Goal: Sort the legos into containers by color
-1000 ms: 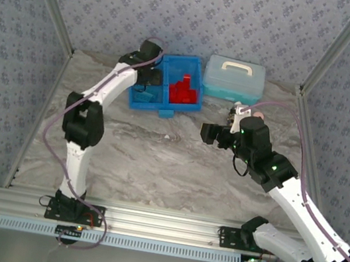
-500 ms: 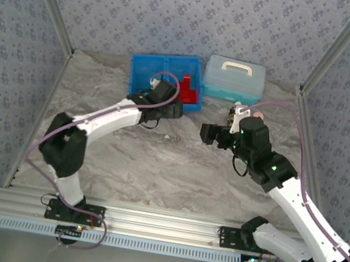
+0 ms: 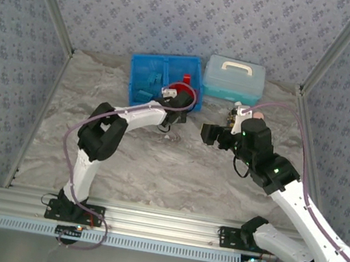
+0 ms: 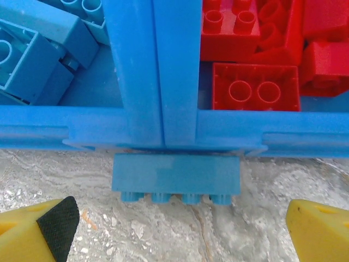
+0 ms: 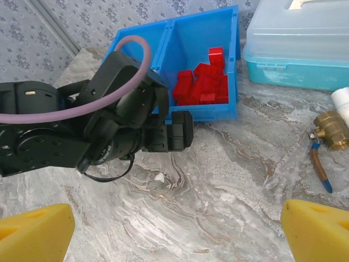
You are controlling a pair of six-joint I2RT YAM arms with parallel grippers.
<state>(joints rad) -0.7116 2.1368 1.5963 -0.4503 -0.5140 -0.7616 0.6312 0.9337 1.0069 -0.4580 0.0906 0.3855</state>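
The left pincer [image 4: 179, 226] hangs spread wide, holding nothing, low over the worktop [image 4: 262, 191] just in front of the tray [image 4: 136, 131]. One blue brick [image 4: 175, 176] lies outside the tray, flat against its front wall right below the middle wall [image 4: 155, 54], studs turned toward the pincer. It sits straight ahead of the pincer and centred between the two fingers. Its long axis runs along the tray wall, the same line the fingers close on, so a grasp would likely land on its short ends unless the wrist turns. Behind the wall, blue bricks [image 4: 32, 60] fill the left half and red bricks [image 4: 255, 87] the right. The right pincer [image 5: 177, 229], also spread and empty, hovers well apart near the brass fitting [image 5: 331, 131], so the left arm is much the nearer
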